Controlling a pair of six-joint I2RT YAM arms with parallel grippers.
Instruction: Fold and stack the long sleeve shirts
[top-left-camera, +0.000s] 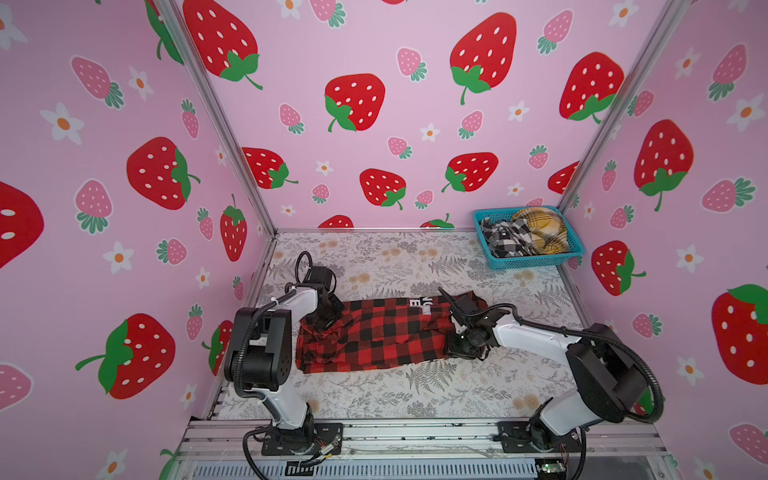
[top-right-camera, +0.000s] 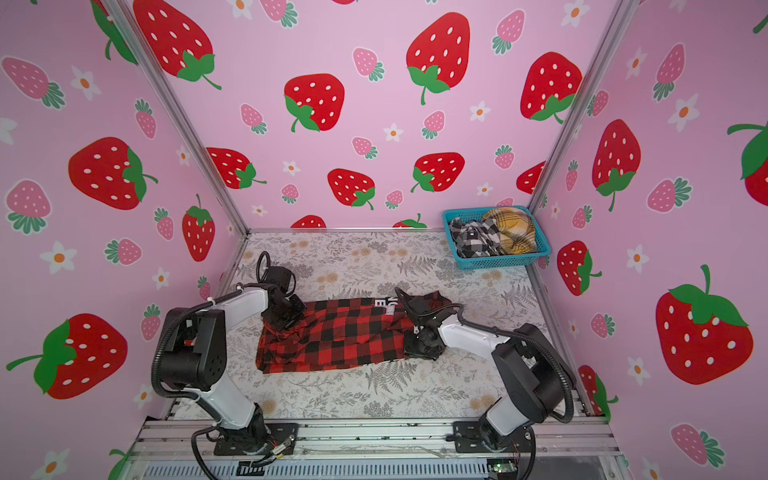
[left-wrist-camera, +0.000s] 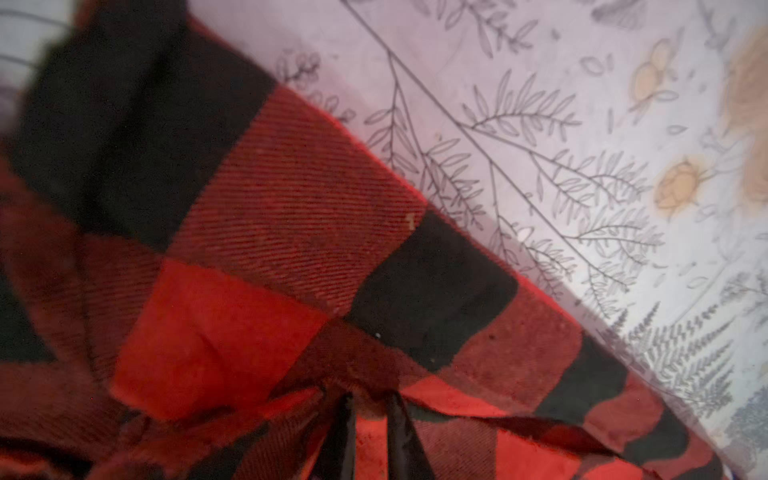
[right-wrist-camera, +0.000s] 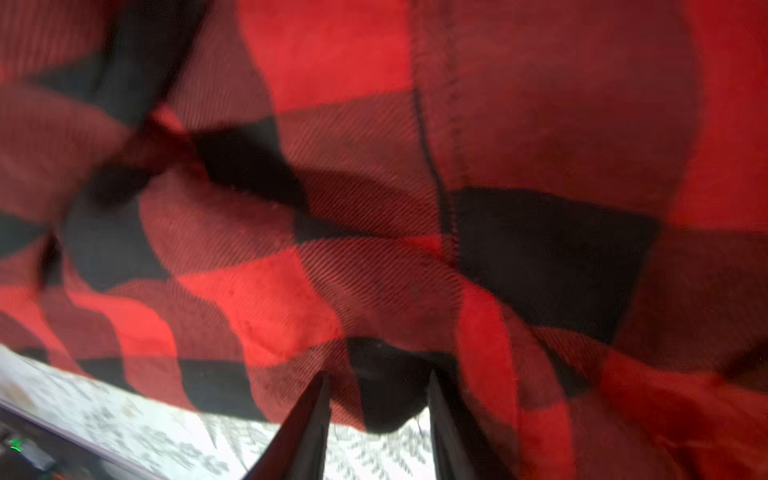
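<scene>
The red-and-black shirt (top-left-camera: 374, 332) lies mid-way across the table (top-left-camera: 415, 399), its long axis running left to right, lettered end rightward. At its left end the left end effector (left-wrist-camera: 370, 411) pinches bunched cloth. The right end effector (right-wrist-camera: 378, 386) straddles a fold, fingers apart; I cannot tell whether it grips.

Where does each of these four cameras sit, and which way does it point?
Both top views: high in front, looking down on left arm, right arm, the red-and-black check shirt and the blue plastic basket.
Left wrist: on the left arm, facing the left gripper pinching that shirt.
Right wrist: on the right arm; the right gripper straddles a shirt fold.
Shared: both wrist views show shirt and floral table cover.
</scene>
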